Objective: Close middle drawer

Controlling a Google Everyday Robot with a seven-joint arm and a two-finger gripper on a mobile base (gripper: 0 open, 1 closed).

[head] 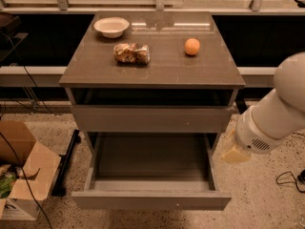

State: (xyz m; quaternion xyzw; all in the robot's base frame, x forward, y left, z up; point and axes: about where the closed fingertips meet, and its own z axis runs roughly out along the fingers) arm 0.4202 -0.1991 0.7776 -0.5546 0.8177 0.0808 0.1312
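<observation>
The middle drawer [151,199] is a wide grey-brown handleless tray, pulled far out from the cabinet, and its inside looks empty. Its low flat front panel has a tiny pale speck right of centre. Above it is the grey drawer with the taller front panel [151,119], pushed in. My white arm [276,116] comes in from the right. My gripper [232,151] shows as a pale yellowish end at the arm's tip, just right of the open drawer's right side wall, level with its back half and not touching the front panel.
On the cabinet top [157,68] are a white bowl [111,26], a wrapped snack bag [131,53] and an orange [192,46]. An open cardboard box [21,168] and cables lie on the floor at the left. A black cable [288,178] lies at the right.
</observation>
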